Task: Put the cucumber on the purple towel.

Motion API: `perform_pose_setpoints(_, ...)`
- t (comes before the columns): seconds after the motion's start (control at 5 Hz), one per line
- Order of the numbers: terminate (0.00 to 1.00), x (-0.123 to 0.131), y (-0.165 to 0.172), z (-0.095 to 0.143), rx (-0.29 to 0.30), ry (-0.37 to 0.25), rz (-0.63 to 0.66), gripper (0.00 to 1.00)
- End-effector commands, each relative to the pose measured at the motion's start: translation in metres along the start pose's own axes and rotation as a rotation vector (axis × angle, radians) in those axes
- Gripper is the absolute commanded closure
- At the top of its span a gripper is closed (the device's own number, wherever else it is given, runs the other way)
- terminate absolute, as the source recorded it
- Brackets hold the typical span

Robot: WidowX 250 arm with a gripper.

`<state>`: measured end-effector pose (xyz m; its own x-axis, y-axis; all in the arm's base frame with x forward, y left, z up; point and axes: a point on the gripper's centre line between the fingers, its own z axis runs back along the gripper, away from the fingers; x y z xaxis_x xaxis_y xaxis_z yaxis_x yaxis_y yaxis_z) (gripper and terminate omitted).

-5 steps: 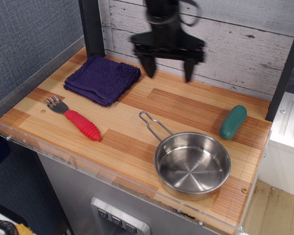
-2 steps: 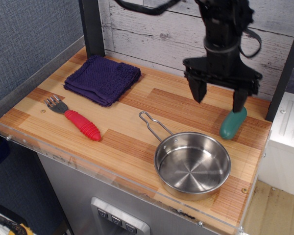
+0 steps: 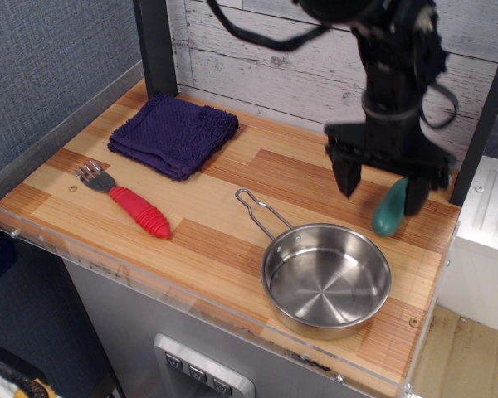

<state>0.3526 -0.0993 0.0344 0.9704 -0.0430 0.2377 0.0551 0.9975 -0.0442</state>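
far left on the bench (image 3: 224, 240), the towel (image 3: 176, 134) sits folded at the back corner, nothing on it. just in front of it lies a fork (image 3: 124, 201), red handle pointing toward the front right, tines to the back left. moving right, a steel pan (image 3: 326, 279) sits near the front edge, its wire handle reaching back and left. and here at the far right is the action: the pincer (image 3: 383, 182) hangs spread wide, two dark fingers pointing down, gripping nothing. the cucumber (image 3: 388, 209) lies on the bench at the right end, just behind the pan, well apart from the towel. it sits under the right-hand finger, which covers its upper end, so only the lower, nearer part shows. its long axis looks to run from front left up to back right, leaning more front-to-back than across, with the visible rounded end pointing at the pan. the fingers stand left and right of one another, so they roughly straddle across that axis, but the cucumber lies off to the right side of the gap rather than in the middle. my read: the pincer wants a small shift right before dropping, or one finger lands on top. the carry then runs the whole bench leftward to the towel.
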Motion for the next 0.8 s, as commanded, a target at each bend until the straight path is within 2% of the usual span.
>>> perform_pose_setpoints(0.0, 0.00, -0.0024, -0.0088, -0.0019, 0.031, -0.016, -0.007, 0.00)
perform_pose_setpoints(0.2, 0.00, -0.0044, -0.0101, -0.0069, 0.060, -0.035, -0.011, 1.00)
perform_pose_setpoints(0.6, 0.00, -0.0045, -0.0092, -0.0032, 0.085, -0.054, -0.007, 1.00)
